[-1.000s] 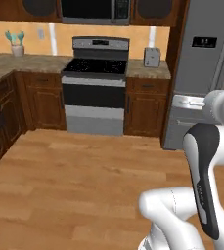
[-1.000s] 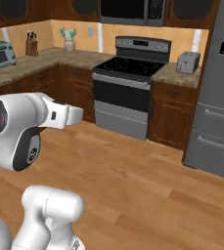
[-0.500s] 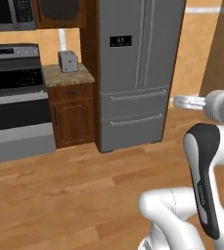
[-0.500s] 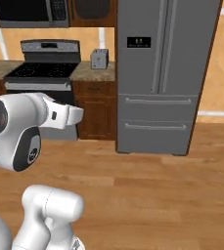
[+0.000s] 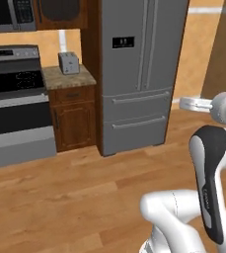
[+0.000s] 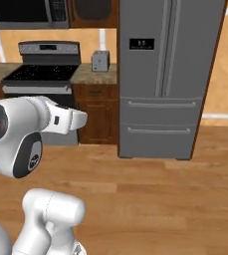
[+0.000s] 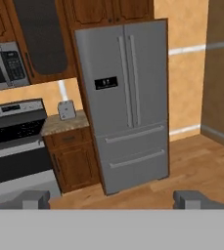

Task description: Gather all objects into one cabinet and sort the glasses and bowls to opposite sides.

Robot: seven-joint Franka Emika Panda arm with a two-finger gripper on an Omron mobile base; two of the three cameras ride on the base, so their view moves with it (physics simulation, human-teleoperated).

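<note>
Swinging rightward with the driving base, the cameras have carried the stove toward the left edge and brought the steel refrigerator to centre; the kitchen itself has not shifted. Nearest the lens, the white arm [image 5: 203,197] is folded close over the base, elbow raised, forearm level above the wooden floor [image 5: 80,192]. Its gripper [image 7: 113,199] points forward, jaws spread wide across the bottom of the hand view, fingertips [image 7: 33,199] well apart and holding nothing. Beyond the bare floor stands the refrigerator [image 6: 165,79], with a small surface [image 5: 67,76] bearing a toaster [image 5: 68,63] just beside it, then the stove [image 5: 13,113] under a microwave [image 7: 3,66]. Above the toaster hangs a dark brown cabinet [image 7: 42,39] with a black-panelled door, up and to the left of the jaws and well apart from them; whether this is the cabinet the task means cannot be told. No cup, mug or bowl is in sight, so which way they lie from the jaws is unknown. More driving or turning likely precedes any reach.
</note>
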